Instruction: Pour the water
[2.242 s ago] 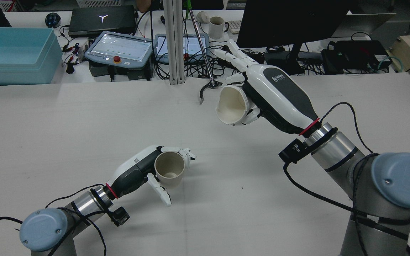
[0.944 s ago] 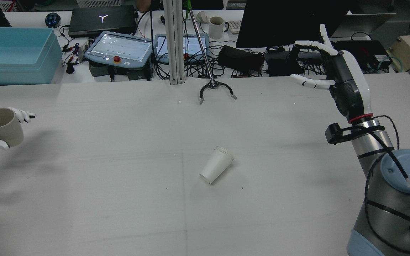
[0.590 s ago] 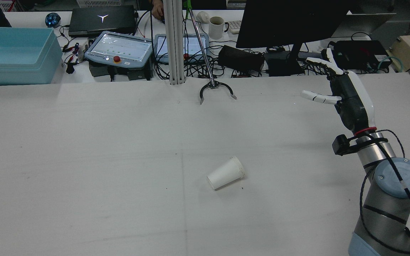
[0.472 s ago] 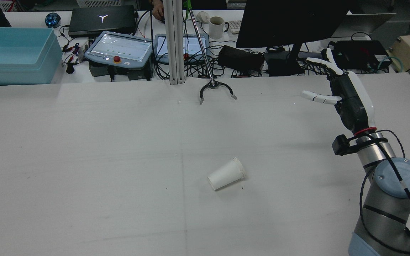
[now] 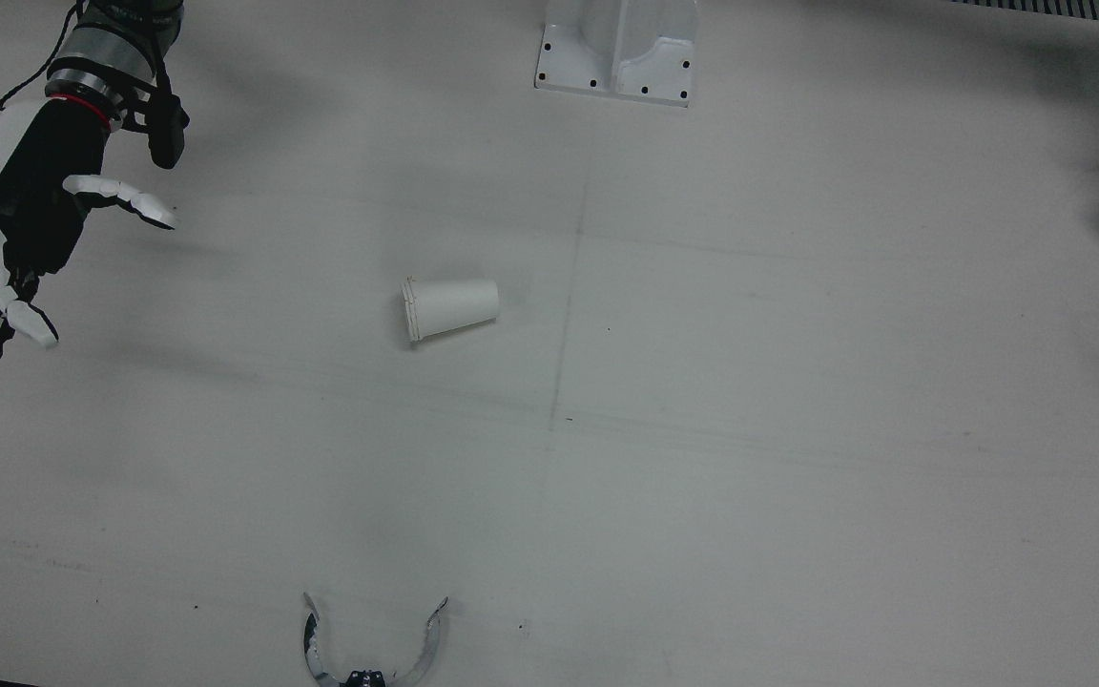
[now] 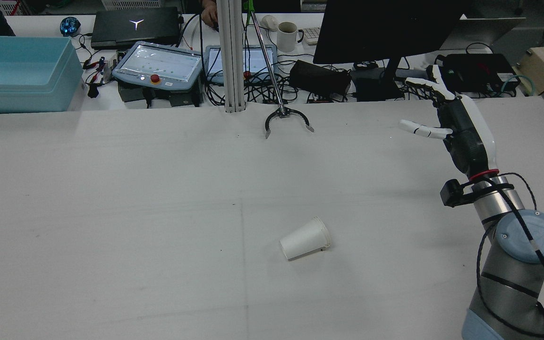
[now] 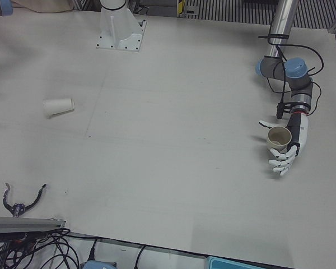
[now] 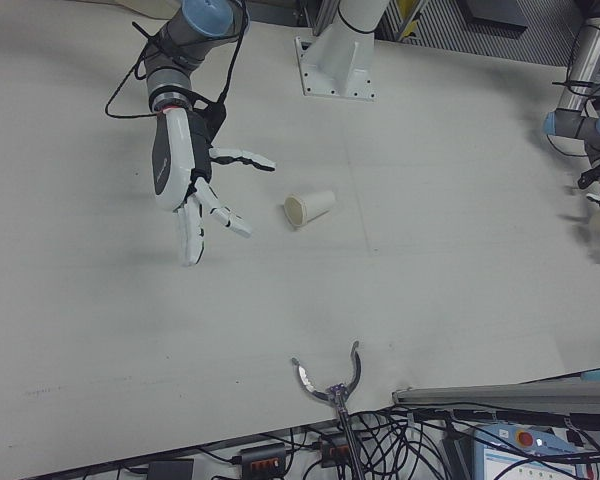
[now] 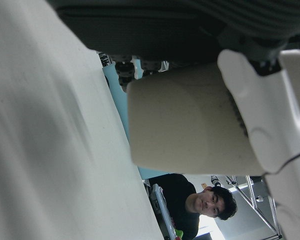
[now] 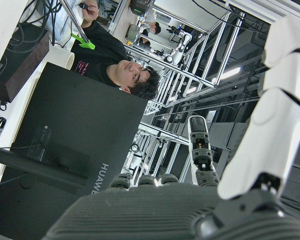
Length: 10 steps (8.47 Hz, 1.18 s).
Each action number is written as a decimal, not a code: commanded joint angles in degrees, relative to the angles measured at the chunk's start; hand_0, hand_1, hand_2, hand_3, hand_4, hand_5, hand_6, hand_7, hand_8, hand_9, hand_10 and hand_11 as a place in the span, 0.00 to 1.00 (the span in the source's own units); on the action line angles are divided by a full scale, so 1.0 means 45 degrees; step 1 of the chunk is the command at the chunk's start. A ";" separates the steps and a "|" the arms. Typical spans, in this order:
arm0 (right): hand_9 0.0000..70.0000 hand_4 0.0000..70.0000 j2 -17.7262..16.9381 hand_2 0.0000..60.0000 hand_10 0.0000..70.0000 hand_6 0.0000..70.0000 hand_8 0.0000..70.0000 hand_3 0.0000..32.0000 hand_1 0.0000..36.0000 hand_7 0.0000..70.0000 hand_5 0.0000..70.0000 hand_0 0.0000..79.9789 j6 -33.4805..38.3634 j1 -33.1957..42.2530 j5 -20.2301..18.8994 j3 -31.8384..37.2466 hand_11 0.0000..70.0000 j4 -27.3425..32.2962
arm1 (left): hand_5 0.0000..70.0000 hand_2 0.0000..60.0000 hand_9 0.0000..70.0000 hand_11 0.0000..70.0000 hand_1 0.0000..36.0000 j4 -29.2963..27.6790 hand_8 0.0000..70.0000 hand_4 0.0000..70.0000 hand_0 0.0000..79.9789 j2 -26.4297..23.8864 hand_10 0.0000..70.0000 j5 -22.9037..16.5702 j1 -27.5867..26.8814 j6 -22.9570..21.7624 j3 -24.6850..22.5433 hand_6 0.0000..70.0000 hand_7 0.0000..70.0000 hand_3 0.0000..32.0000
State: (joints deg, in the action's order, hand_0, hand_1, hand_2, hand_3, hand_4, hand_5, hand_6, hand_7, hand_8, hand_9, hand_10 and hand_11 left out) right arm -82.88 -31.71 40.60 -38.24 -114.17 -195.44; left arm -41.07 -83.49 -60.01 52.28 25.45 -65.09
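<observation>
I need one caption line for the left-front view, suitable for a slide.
Left robot hand holds a beige cup upright at the table edge; a white paper cup lies tipped over across the table.

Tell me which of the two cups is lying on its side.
The white paper cup lies tipped over on the table near the middle, untouched. The beige cup is upright in the left hand; the right hand is open.

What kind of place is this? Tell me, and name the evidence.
Most likely a robotics lab: teach pendants and tangled cables beside a monitor behind the white table, and aluminium framing in the right hand view.
</observation>
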 commanded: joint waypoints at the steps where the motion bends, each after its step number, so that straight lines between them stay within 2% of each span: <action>1: 0.00 0.35 0.0058 0.26 0.02 0.00 0.00 0.00 0.43 0.00 0.26 0.60 -0.0064 -0.0077 -0.0019 0.0020 0.05 -0.0006 | 1.00 0.10 0.39 0.20 0.26 -0.0131 0.25 0.49 0.60 -0.0060 0.13 -0.0062 -0.0074 0.0732 0.0246 0.38 0.53 0.00; 3: 0.00 0.36 0.0077 0.26 0.02 0.00 0.00 0.00 0.43 0.00 0.27 0.60 -0.0103 -0.0136 0.0020 0.0040 0.05 -0.0006 | 1.00 0.18 0.38 0.20 0.29 -0.0033 0.25 0.47 0.59 -0.0061 0.13 -0.0160 -0.0093 0.0673 0.0207 0.37 0.53 0.00; 4: 0.00 0.36 0.0058 0.26 0.02 0.00 0.00 0.00 0.43 0.01 0.27 0.60 -0.0103 -0.0194 0.0020 0.0040 0.04 -0.0006 | 1.00 0.30 0.32 0.18 0.31 0.0026 0.21 0.48 0.58 -0.0080 0.12 -0.0489 -0.0171 0.0673 0.0207 0.34 0.46 0.00; 5: 0.00 0.36 0.0077 0.26 0.02 0.00 0.00 0.00 0.43 0.01 0.27 0.60 -0.0103 -0.0213 0.0020 0.0040 0.05 -0.0006 | 0.61 0.32 0.10 0.13 0.32 0.0026 0.06 0.38 0.56 -0.0080 0.08 -0.0609 -0.0172 0.0634 0.0188 0.21 0.23 0.00; 6: 0.00 0.36 0.0058 0.26 0.02 0.00 0.00 0.00 0.43 0.00 0.27 0.60 -0.0103 -0.0252 0.0020 0.0040 0.05 -0.0006 | 0.11 0.22 0.00 0.08 0.32 -0.0013 0.00 0.17 0.53 -0.0003 0.04 -0.0610 -0.0152 0.0537 0.0149 0.08 0.05 0.00; 7: 0.00 0.35 0.0058 0.26 0.02 0.00 0.00 0.00 0.43 0.00 0.27 0.60 -0.0103 -0.0291 0.0020 0.0040 0.04 -0.0006 | 0.00 0.15 0.00 0.05 0.33 -0.0071 0.00 0.01 0.53 0.0056 0.03 -0.0610 -0.0152 0.0536 0.0129 0.02 0.00 0.03; 8: 0.00 0.35 0.0058 0.26 0.02 0.00 0.00 0.00 0.43 0.00 0.27 0.60 -0.0103 -0.0330 0.0020 0.0040 0.04 -0.0006 | 0.00 0.12 0.00 0.04 0.32 -0.0110 0.00 0.00 0.52 0.0076 0.01 -0.0610 -0.0152 0.0517 0.0129 0.00 0.00 0.21; 10: 0.00 0.34 0.0058 0.26 0.02 0.00 0.00 0.00 0.43 0.00 0.27 0.60 -0.0064 -0.0331 0.0020 0.0040 0.04 -0.0006 | 0.00 0.10 0.00 0.03 0.32 -0.0285 0.00 0.00 0.52 0.0386 0.01 -0.0591 -0.0152 0.0285 0.0187 0.00 0.00 0.38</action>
State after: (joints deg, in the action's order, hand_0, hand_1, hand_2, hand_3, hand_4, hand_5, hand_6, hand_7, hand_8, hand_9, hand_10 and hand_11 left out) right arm -82.61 -32.14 39.20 -38.14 -113.99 -195.47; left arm -41.59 -83.11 -62.73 51.59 27.78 -64.45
